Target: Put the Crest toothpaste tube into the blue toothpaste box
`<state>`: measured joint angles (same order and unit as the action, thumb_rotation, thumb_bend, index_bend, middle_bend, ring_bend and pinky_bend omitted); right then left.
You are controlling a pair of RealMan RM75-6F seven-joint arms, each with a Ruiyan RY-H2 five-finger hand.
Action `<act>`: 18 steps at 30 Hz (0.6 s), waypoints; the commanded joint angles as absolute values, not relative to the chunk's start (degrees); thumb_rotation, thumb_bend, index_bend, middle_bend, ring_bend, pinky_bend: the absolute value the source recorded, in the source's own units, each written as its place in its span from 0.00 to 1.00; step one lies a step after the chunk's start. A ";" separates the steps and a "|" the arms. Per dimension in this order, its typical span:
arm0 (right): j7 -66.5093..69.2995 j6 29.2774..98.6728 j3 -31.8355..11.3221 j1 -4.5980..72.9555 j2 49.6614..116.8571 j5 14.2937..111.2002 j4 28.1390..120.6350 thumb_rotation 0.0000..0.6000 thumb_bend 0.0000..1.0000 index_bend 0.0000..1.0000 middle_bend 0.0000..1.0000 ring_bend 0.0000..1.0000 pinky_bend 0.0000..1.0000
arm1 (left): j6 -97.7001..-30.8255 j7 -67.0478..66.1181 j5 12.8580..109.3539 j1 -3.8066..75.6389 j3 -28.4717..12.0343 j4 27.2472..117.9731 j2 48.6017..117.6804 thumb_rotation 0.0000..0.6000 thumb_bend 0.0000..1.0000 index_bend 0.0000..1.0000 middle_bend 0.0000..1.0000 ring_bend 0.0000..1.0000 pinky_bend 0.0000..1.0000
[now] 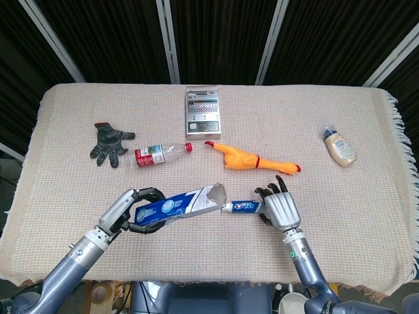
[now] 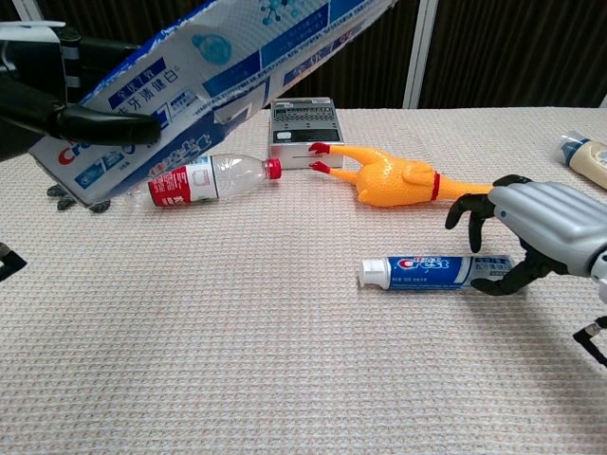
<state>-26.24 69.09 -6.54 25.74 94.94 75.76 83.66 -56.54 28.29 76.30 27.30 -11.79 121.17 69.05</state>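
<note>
The desk [image 1: 366,216] wears a coarse woven cloth that should grip anything dragged across it. Largest of the task's things is the blue toothpaste box [image 1: 178,205], held off the cloth by the left robot hand [image 1: 134,208], whose fingers wrap its closed end; the torn open mouth points toward the tube. It looks like thin, light card, easily crushed, so the hold belongs near the closed end, where it is now.

The right robot hand [image 2: 541,227] sits at the crimped tail of the Crest toothpaste tube [image 2: 436,271], fingers curled down around that end; whether they truly pinch it or only cage it, I can't tell. The tube lies flat on the cloth, cap toward the box; from the head view the cap seems to sit right at the mouth, though the chest view shows the box raised above it. The tube looks soft, smooth and light, apt to dent or slip. I'd take it by the stiffer tail and feed it cap first.
</note>
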 commanded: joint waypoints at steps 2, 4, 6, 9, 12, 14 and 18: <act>-27.56 68.76 -6.62 26.15 95.17 75.53 84.30 1.00 0.24 0.33 0.49 0.26 0.04 | -56.76 27.79 76.16 27.47 -11.37 121.06 69.14 1.00 0.40 0.52 0.50 0.38 0.37; -28.14 68.51 -6.84 26.40 95.51 75.12 84.36 1.00 0.24 0.33 0.49 0.26 0.04 | -56.93 27.54 76.12 27.49 -11.04 120.84 69.27 1.00 0.40 0.52 0.50 0.38 0.37; -28.50 68.08 -6.96 26.62 95.84 74.63 84.21 1.00 0.24 0.33 0.49 0.26 0.04 | -56.93 27.37 76.04 27.54 -10.76 120.59 69.33 1.00 0.40 0.52 0.50 0.38 0.37; -28.90 67.42 -7.23 27.02 96.43 73.87 83.49 1.00 0.24 0.33 0.49 0.26 0.04 | -57.08 27.23 76.00 27.61 -10.48 120.16 69.40 1.00 0.40 0.52 0.50 0.37 0.37; -29.18 66.69 -7.74 27.41 96.80 72.73 82.83 1.00 0.24 0.33 0.47 0.26 0.02 | -57.27 27.32 76.06 27.69 -10.35 119.82 69.38 1.00 0.40 0.52 0.50 0.37 0.37; -29.30 66.25 -8.11 27.63 97.03 71.90 82.43 1.00 0.24 0.33 0.46 0.26 0.02 | -57.24 27.26 76.05 27.75 -10.18 119.52 69.32 1.00 0.40 0.52 0.50 0.37 0.37; -29.89 65.70 -8.24 28.03 97.48 71.07 81.67 1.00 0.24 0.33 0.44 0.26 0.02 | -57.23 27.33 76.11 27.80 -9.71 119.00 69.51 1.00 0.40 0.52 0.50 0.37 0.37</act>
